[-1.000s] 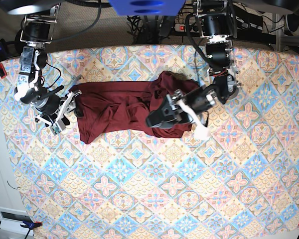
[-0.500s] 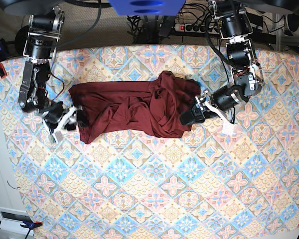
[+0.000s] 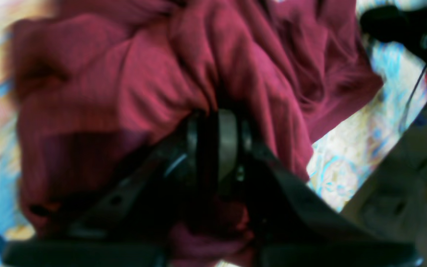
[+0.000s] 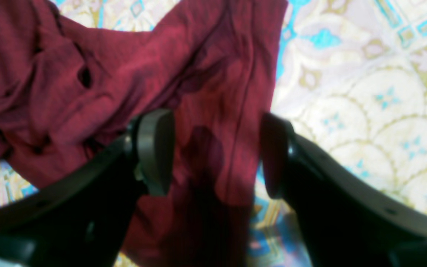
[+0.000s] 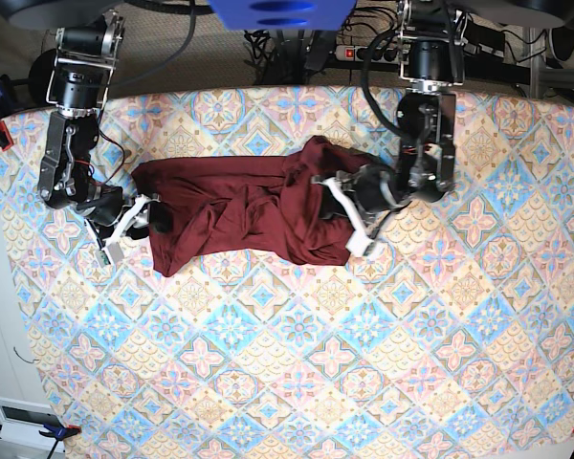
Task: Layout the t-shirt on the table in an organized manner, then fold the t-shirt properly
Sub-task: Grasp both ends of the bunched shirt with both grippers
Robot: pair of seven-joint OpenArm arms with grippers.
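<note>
Left gripper [image 3: 213, 141] was clamped on a bunched fold of the t-shirt [image 5: 239, 206], which lay crumpled across the far part of the bench [image 5: 297, 382]. Right gripper [image 4: 213, 152] stood wide over the shirt's edge, gripping nothing.

Since 1 second ago, the left gripper [image 5: 349, 215] has pulled back from the middle of the t-shirt [image 5: 239, 206] out to its right-hand edge in the base view, and its jaws have gone from spread wide to pinched on a fold of cloth there. The right gripper [image 5: 134, 222], at the left of the frame, has dropped lower and moved onto the shirt's left edge, jaws apart.
</note>
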